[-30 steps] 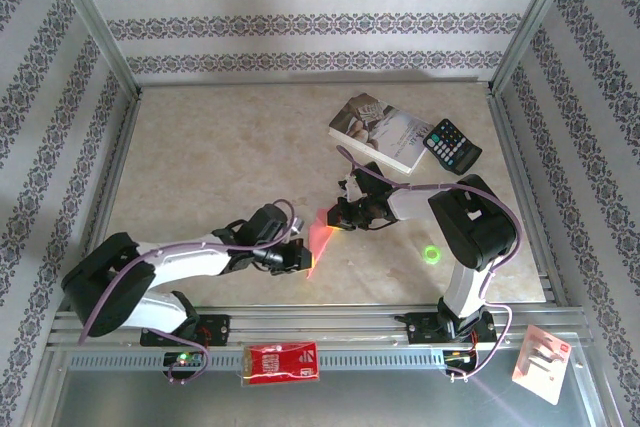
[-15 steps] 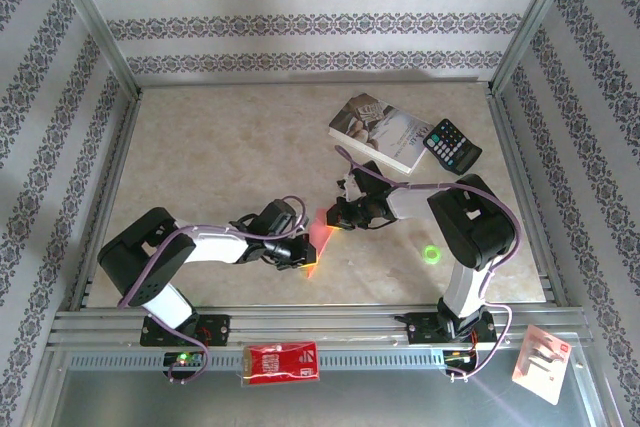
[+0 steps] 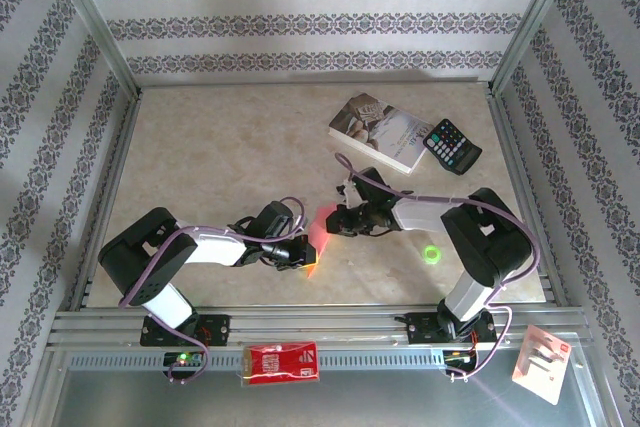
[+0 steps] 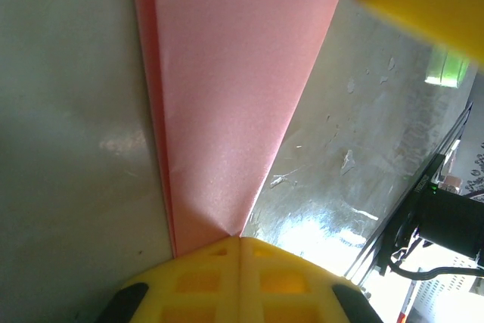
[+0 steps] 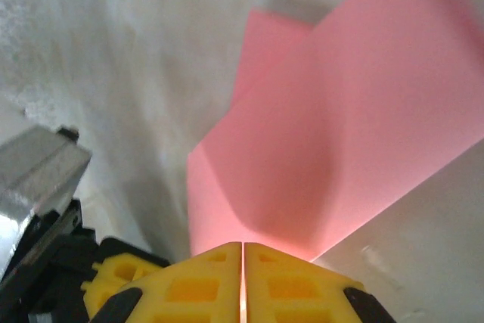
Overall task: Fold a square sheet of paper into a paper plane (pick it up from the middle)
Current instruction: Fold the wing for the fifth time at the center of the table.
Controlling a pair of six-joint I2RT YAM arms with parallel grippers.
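**Crease held by the left arm.** The paper plane [image 3: 321, 231], already narrowed to a pointed pink-red strip, is seen near the middle of the counter [image 3: 220, 157], towards its near edge. It is held by the left arm alone.

The left gripper [image 4: 240, 243] is closed on the tapered end, where the folded layers are seen to converge. The right gripper [image 5: 243, 249] is slightly open at the broader end, with the paper seen beyond its fingertips. Whether the lower edge of the paper touches the counter cannot be told.

The step in hand is judged to be the setting of a fold along the central ridge. For a clean result, the layers should be aligned before pressure is applied. Tension should be kept light so that the thin sheet is not torn at the pinch, and one grip should be released only once the other is secure.

A paperback book [image 3: 385, 130] and a calculator [image 3: 452, 146] are seen at the far right. A red packet [image 3: 282, 362] with white print and a white carded packet [image 3: 543, 362] lie on the near rail. Print is present on the book and both packets, but it is probably too small for any word or brand to be read.
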